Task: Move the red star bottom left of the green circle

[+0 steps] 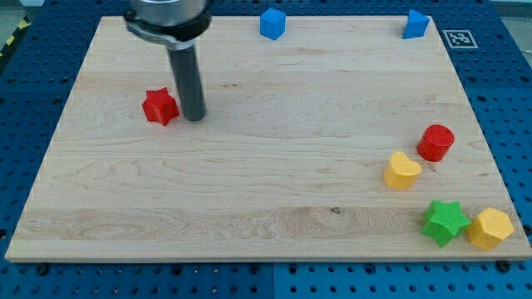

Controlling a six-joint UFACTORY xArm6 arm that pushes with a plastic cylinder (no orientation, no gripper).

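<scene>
The red star lies on the wooden board at the view's upper left. My tip rests on the board just to the right of the red star, close to it or touching it. No green circle shows in the camera view. The only green block is a green star at the view's bottom right.
A red cylinder and a yellow heart sit at the right. A yellow hexagon lies next to the green star. A blue cube and a blue block stand at the top edge of the board.
</scene>
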